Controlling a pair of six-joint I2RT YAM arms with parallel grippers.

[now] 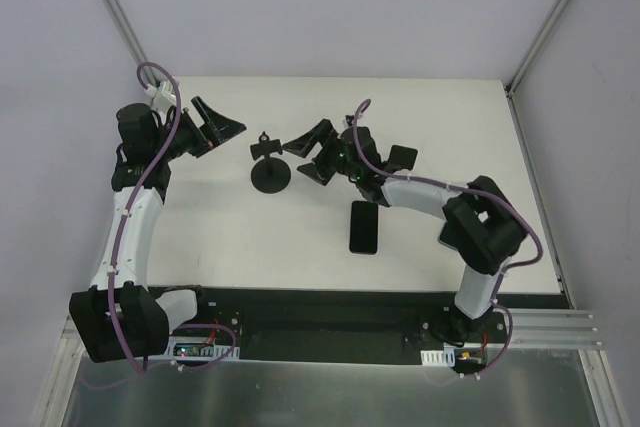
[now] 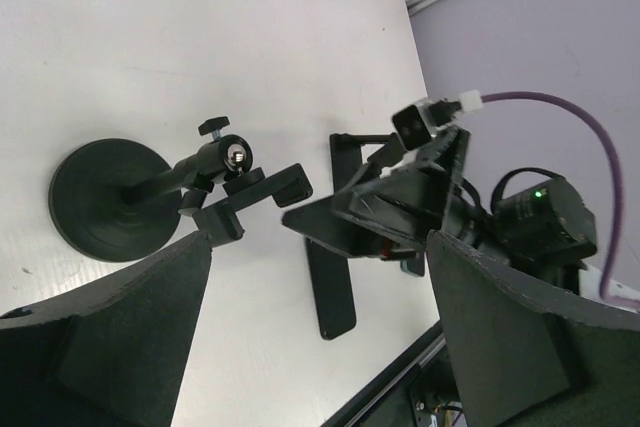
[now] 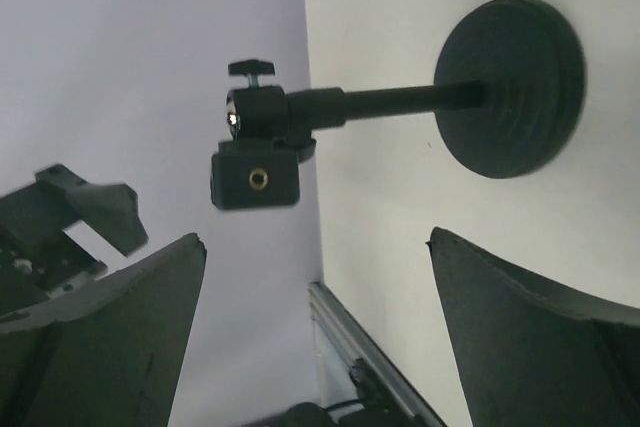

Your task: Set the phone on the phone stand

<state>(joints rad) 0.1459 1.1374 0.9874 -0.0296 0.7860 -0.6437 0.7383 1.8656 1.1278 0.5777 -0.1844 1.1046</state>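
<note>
Nearest the arm bases, the phone (image 1: 364,228) lies flat on the white table (image 1: 440,117), dark face up, at about 4 o'clock from the phone stand (image 1: 270,175) and apart from it. Nothing grips it. Its long axis runs 12 to 6 in the top view; which end is its top cannot be told. It rests just under the right forearm, so that arm would likely have to draw back to reach it. Farther out, the right gripper (image 1: 296,158) sits at 3 o'clock of the stand with its fingers spread wide and nothing between them. Its wrist view looks straight at the post and clamp, but it seems to be only passing the stand on its way to fetch the phone. The stand is upright on its disc base, with the clamp holder (image 1: 265,144) on top, its bar roughly 9 to 3 and empty. Farthest, at 10 o'clock, the left gripper (image 1: 222,132) hangs with fingers also spread, facing the clamp from the other side, probably waiting in support.
</note>
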